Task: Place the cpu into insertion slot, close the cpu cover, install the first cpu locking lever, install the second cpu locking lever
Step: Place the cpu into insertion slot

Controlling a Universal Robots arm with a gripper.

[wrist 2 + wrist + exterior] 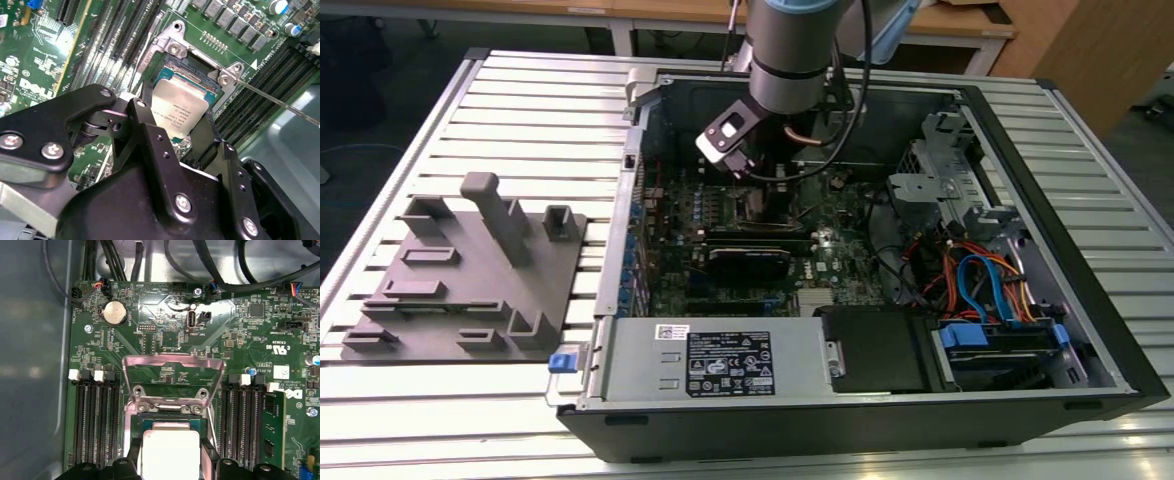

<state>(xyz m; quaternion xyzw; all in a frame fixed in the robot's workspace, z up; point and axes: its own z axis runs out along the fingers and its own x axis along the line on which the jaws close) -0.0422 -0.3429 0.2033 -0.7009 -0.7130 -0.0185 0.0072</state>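
Nearest, on the slatted tabletop (454, 420), sits the open computer case (854, 435), with a grey fixture block (467, 280) on the exterior view's left. Farther in, the arm reaches down over the green motherboard (660, 270).

In the second wrist view the gripper (177, 105) has its jaws drawn in narrow on 2 opposite edges of the cpu (186, 120). The chip hangs just above the insertion slot (195, 65) and looks not yet seated, with part of the dark socket showing past its edge. I cannot tell whether it sits level with the socket.

At one edge of the slot, in the first wrist view, the cpu cover (172, 360) stands raised. A thin locking lever (280, 102) juts out free beside the socket.

I judge this to be step 1 of 4, the placement, with nothing closed or latched. Finishing it calls for squaring the chip's corners to the frame and lowering it gently, since a skewed drop could bend the socket contacts.
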